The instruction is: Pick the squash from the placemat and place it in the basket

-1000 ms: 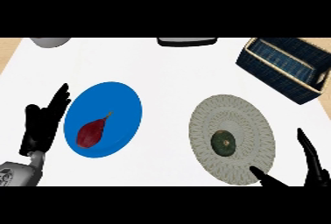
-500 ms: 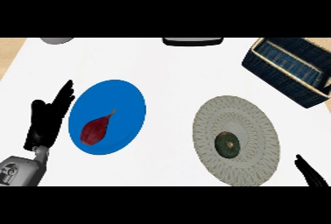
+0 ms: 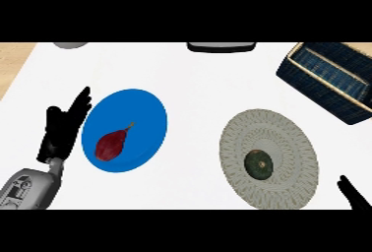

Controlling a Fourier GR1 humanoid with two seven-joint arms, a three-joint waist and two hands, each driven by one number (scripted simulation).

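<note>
Your right hand (image 3: 355, 197) is mostly cut off at the lower right corner, so you cannot tell its state. Your left hand (image 3: 62, 129) rests open, fingers straight, beside one blue plate (image 3: 149, 115) carrying a dark red fruit (image 3: 112, 143). One squash (image 3: 258, 165), dark green, sits on the round grey placemat (image 3: 291, 142). One dark basket (image 3: 334, 78) is clipped at the upper right of the white worktop (image 3: 196, 78).

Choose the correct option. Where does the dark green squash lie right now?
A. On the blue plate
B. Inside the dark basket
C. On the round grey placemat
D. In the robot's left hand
C: the squash sits near the middle of the grey placemat, apart from both hands.
</note>
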